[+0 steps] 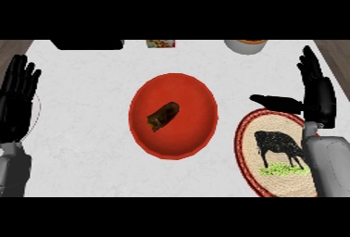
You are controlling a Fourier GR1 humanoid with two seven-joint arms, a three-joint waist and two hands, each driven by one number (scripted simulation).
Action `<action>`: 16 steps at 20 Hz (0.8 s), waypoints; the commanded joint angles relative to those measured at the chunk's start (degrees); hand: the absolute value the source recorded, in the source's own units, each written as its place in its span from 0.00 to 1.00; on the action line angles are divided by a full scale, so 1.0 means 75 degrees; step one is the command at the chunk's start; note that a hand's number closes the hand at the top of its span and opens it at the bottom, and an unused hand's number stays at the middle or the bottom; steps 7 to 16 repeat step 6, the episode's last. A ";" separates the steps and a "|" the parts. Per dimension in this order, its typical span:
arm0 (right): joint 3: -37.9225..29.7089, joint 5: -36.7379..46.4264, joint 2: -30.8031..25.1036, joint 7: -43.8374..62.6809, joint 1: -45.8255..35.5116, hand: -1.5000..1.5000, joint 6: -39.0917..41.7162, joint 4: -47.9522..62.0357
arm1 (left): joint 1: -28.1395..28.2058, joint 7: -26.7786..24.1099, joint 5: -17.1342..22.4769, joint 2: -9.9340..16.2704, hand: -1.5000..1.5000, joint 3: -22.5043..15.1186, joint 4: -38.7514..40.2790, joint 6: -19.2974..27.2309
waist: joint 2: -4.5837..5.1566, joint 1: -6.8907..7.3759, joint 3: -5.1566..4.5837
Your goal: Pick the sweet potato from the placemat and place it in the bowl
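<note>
The brown sweet potato (pixel 163 115) lies in the red round bowl (pixel 195 92); my right hand (pixel 318 95) and left hand (pixel 17 99) are spread, holding nothing.

The left hand (pixel 16 99) was observed open near the view's left edge, fingers straight and pointing up, while the right hand (pixel 315 92) stood open at the right, fingers straight, thumb extended leftward.

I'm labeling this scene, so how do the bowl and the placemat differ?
The bowl is plain red and sits mid-counter; the placemat is woven tan with a red rim and a cow picture, at the right. The bowl holds the sweet potato; the placemat holds nothing. Both are round.
</note>
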 commanded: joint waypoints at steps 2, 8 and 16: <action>-0.1198 -0.1352 -0.0948 -0.0952 0.0879 0.00 0.1266 -0.0205 | -0.0239 0.0245 -0.0139 -0.0003 0.50 -0.0018 -0.0115 0.0270 | -0.0001 -0.0016 0.0003; -0.1913 -0.2045 -0.1473 -0.1987 0.1063 0.00 0.2298 0.0805 | -0.0102 0.0222 -0.0148 -0.0059 0.50 -0.0135 -0.0188 0.0144 | 0.0011 0.0040 0.0004; -0.1913 -0.2045 -0.1473 -0.1987 0.1063 0.00 0.2298 0.0805 | -0.0102 0.0222 -0.0148 -0.0059 0.50 -0.0135 -0.0188 0.0144 | 0.0011 0.0040 0.0004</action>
